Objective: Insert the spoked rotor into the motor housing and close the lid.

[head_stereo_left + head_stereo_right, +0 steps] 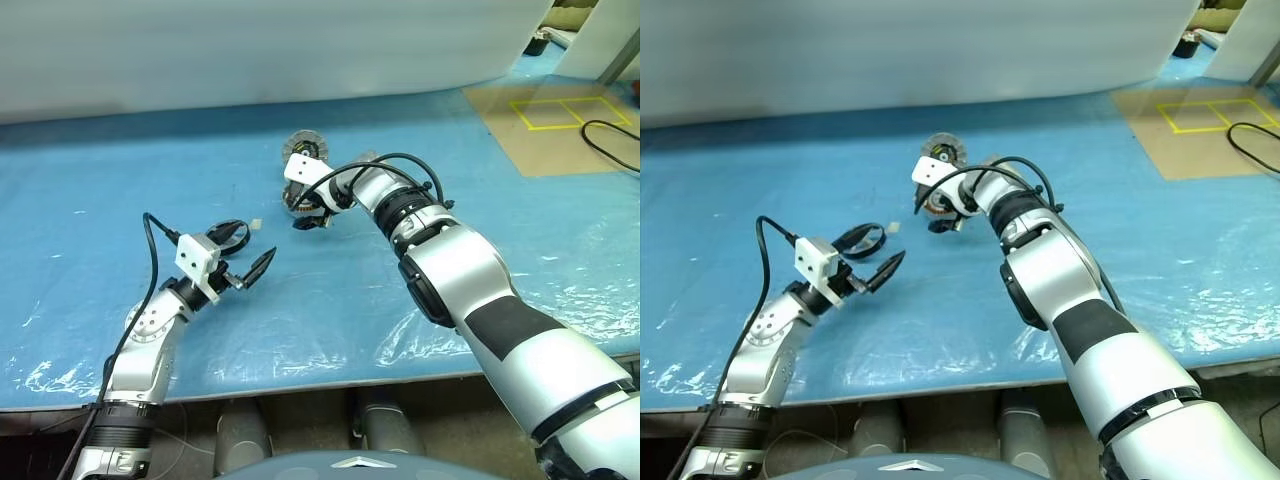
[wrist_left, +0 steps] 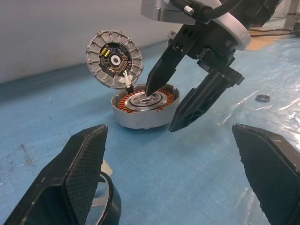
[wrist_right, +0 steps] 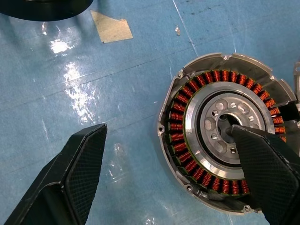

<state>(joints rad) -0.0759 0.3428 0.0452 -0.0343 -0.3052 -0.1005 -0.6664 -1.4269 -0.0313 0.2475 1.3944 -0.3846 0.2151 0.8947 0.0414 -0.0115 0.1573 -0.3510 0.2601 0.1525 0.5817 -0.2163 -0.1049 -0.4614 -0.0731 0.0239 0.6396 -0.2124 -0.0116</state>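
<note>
The motor housing (image 3: 187, 117), a shallow silver can ringed with copper windings, lies flat on the blue sheet. The lid (image 2: 114, 58) stands upright at its far rim, its finned face with the dark centre towards me. My right gripper (image 2: 161, 110) hangs open over the housing. One of its fingertips (image 2: 150, 89) is at the central hub and the other is outside the can's wall. A dark ring, the spoked rotor's rim (image 2: 115, 204), lies beside my left gripper (image 1: 245, 252). The spokes are hidden. The left gripper is open and holds nothing. It sits a short way nearer than the housing.
A scrap of tape (image 3: 111, 26) lies on the sheet between the two grippers. A small dark ring (image 2: 263, 97) rests to the right of the housing. At the back right are a brown board with yellow tape squares (image 1: 565, 110) and a black cable (image 1: 610, 135).
</note>
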